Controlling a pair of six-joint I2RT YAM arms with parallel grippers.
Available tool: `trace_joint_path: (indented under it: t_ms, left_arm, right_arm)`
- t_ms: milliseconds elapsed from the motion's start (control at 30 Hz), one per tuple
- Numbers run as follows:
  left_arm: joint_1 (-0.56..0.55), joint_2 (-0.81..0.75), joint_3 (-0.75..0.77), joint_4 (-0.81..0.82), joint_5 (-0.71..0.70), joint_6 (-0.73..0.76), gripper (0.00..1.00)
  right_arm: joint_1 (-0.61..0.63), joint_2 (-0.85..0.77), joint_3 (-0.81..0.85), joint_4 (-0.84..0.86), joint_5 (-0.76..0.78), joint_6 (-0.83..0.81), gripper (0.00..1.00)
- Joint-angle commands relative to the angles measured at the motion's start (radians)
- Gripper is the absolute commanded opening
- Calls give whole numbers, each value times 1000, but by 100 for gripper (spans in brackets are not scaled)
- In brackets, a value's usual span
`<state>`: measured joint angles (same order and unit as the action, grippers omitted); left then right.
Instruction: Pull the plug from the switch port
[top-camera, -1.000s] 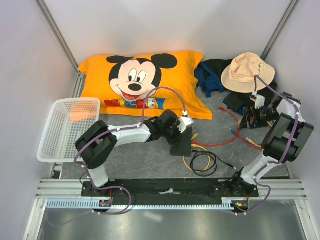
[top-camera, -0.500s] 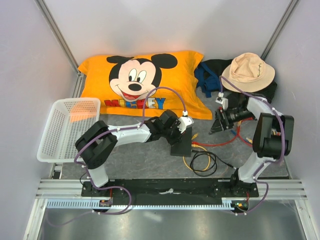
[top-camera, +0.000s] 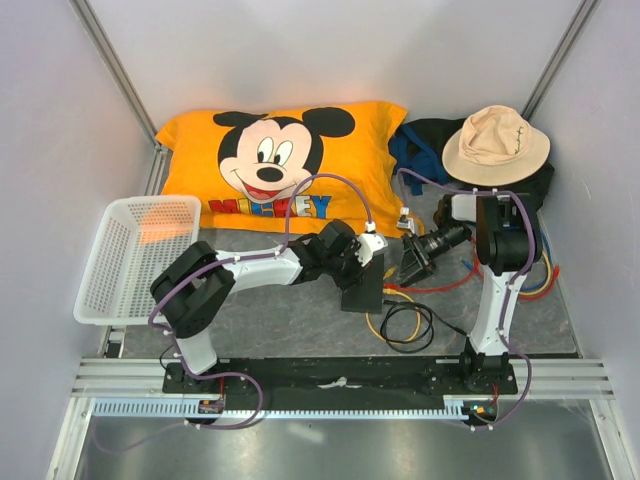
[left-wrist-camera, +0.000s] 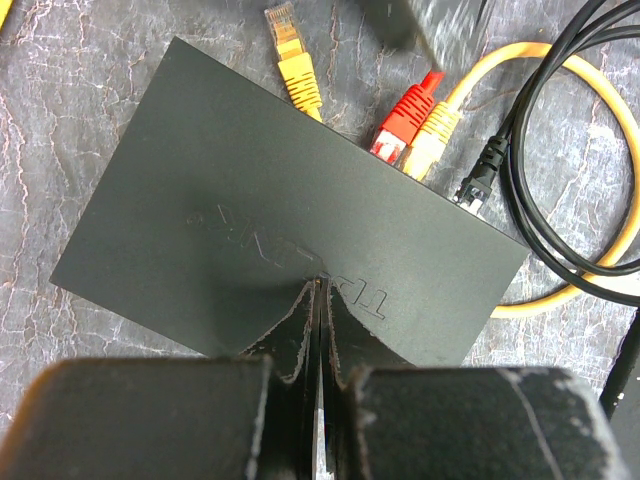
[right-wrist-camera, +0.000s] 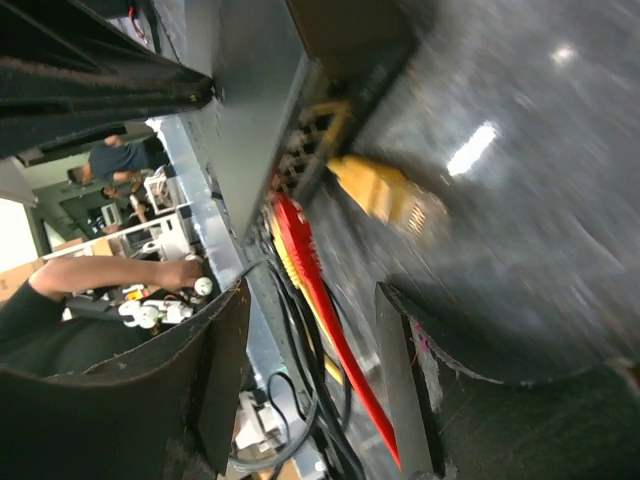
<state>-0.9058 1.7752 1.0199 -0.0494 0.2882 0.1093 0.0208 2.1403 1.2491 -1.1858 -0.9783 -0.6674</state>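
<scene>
The flat black switch (top-camera: 365, 292) lies mid-table; it also shows in the left wrist view (left-wrist-camera: 290, 200). My left gripper (top-camera: 361, 263) is shut, its tips (left-wrist-camera: 320, 290) pressing on the switch's top. A red plug (left-wrist-camera: 403, 128) and a yellow plug (left-wrist-camera: 435, 132) sit side by side in the switch's right edge, with a black plug (left-wrist-camera: 478, 178) beside them. Another yellow plug (left-wrist-camera: 290, 55) lies loose, tip pointing away. My right gripper (top-camera: 411, 264) is open just right of the port edge. In the right wrist view (right-wrist-camera: 310, 370) the red cable (right-wrist-camera: 320, 300) runs between its fingers, untouched.
An orange Mickey pillow (top-camera: 290, 165) lies at the back, a white basket (top-camera: 135, 255) at left. A beige hat (top-camera: 495, 145) rests on dark clothing (top-camera: 420, 150) at back right. Yellow (top-camera: 376, 325) and black (top-camera: 408, 325) cable loops lie in front of the switch.
My right arm has swung left from beside the hat to the switch's port edge, gripper open. The left gripper and switch have not moved.
</scene>
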Motion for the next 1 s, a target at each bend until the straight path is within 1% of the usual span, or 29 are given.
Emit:
trace_joint_path:
  t_ms: [0, 100, 300, 367, 733, 833, 967]
  left_arm:
    - [-24, 75, -52, -173, -30, 35, 2]
    - [-24, 72, -53, -173, -29, 33, 2]
    - [-24, 69, -55, -173, -29, 33, 2]
    - [-24, 69, -55, -173, -29, 33, 2]
    - [-24, 61, -58, -171, -29, 35, 2]
    - [-24, 58, -60, -170, -27, 33, 2]
    - [-24, 56, -61, -170, -27, 35, 2]
  right_arm:
    - [54, 23, 3, 136, -2, 81, 60]
    - [85, 20, -30, 222, -10, 178, 59]
    - [140, 29, -48, 262, 1, 200, 58]
    - [143, 33, -43, 264, 3, 203, 56]
    - [139, 75, -30, 262, 7, 198, 54]
    - [127, 89, -28, 262, 16, 198, 52]
    - [104, 75, -23, 261, 15, 200, 52]
